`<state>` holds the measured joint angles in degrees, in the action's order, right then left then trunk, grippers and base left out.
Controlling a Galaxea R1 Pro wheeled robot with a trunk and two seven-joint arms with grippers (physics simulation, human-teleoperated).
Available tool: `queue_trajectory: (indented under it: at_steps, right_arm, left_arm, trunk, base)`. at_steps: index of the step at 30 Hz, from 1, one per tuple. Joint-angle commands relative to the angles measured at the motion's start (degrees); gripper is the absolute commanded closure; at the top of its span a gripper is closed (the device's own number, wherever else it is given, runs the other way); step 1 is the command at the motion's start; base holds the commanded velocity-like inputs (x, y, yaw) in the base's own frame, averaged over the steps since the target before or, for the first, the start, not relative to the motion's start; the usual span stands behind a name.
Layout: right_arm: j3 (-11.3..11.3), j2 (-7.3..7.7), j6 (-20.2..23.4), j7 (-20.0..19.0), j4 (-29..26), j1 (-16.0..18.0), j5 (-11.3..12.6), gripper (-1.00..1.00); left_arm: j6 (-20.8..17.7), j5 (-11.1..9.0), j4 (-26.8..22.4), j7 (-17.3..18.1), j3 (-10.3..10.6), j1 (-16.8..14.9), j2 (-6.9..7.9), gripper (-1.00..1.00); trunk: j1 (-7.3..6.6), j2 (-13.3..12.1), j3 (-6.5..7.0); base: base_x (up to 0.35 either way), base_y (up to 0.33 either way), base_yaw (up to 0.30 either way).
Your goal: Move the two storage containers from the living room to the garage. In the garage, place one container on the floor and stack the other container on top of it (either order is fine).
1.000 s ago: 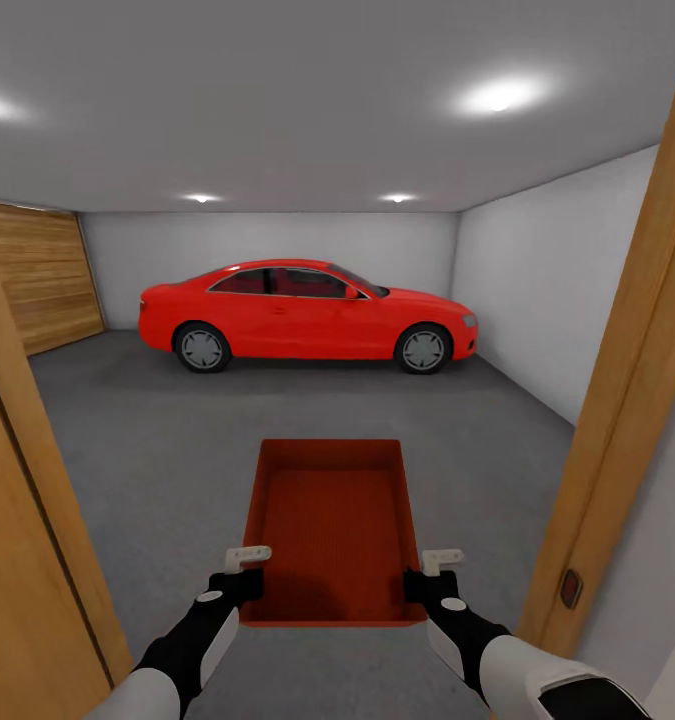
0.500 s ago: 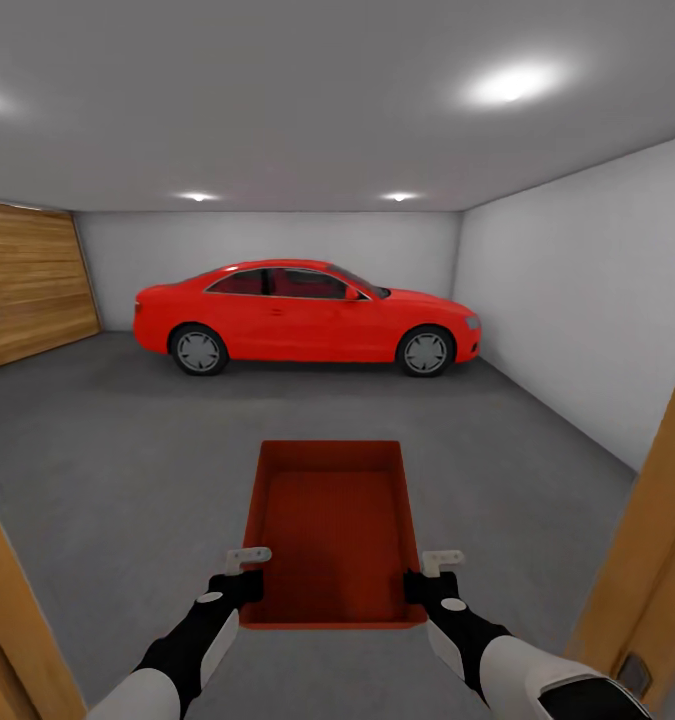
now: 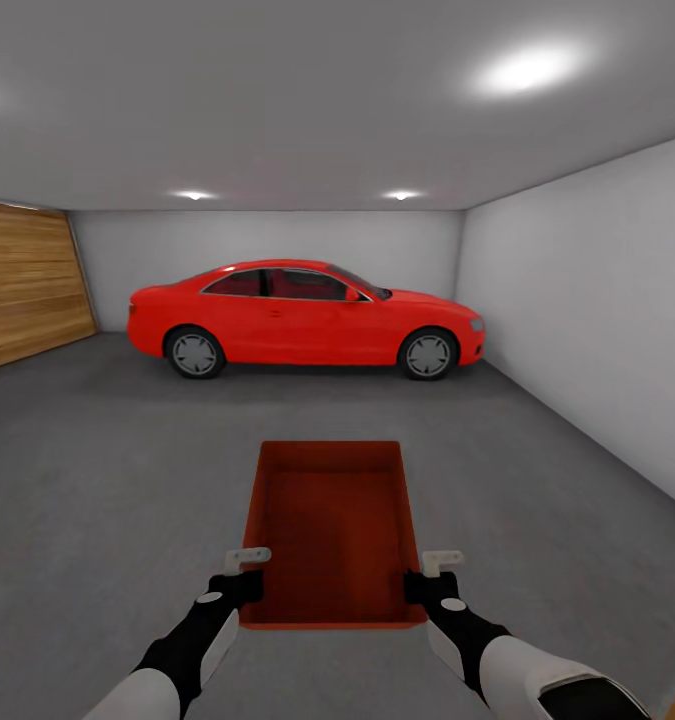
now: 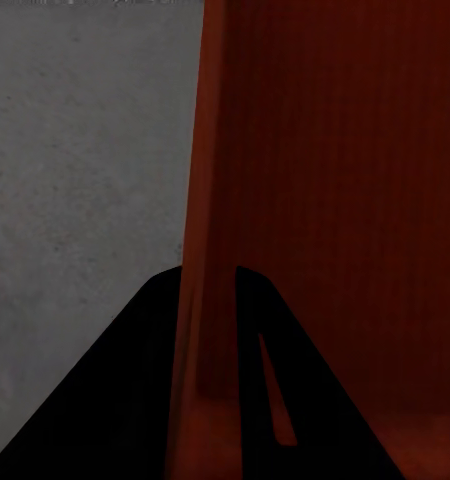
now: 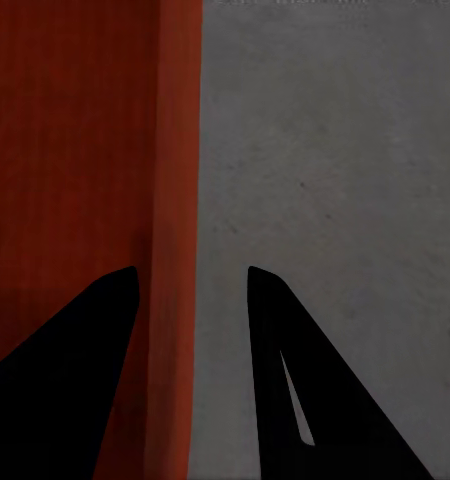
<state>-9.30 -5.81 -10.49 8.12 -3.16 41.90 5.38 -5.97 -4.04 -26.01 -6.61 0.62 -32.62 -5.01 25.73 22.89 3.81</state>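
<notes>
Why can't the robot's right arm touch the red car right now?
Probably it can't yet. The right gripper is busy, its fingers astride the wall of the storage container, and a wide stretch of grey floor lies between it and the red car by the back wall.
</notes>
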Motion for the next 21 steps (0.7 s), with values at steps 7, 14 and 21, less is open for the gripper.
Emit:
queue_trajectory:
  at_steps: [7, 14, 21]
  right_arm:
    - [1.75, -0.26, -0.84, -0.04, -0.16, 0.03, 0.16, 1.0]
    - [1.71, -0.26, -0.85, -0.05, -0.16, 0.03, 0.16, 1.0]
    - [1.72, -0.25, -0.84, -0.04, -0.17, 0.03, 0.16, 1.0]
  left_arm:
    - [-0.41, -2.03, -0.01, -0.42, -1.15, 0.01, -0.06, 1.0]
    - [-0.39, -2.03, -0.01, -0.42, -1.15, 0.01, -0.05, 1.0]
    - [-0.39, -2.03, -0.01, -0.42, -1.15, 0.01, -0.04, 1.0]
  trunk:
    - [0.05, 0.03, -0.01]
    - [0.05, 0.03, -0.01]
    - [0.05, 0.03, -0.01]
  base:
    - [0.321, 0.077, 0.0]
    - [0.321, 0.065, 0.0]
    - [0.321, 0.002, 0.0]
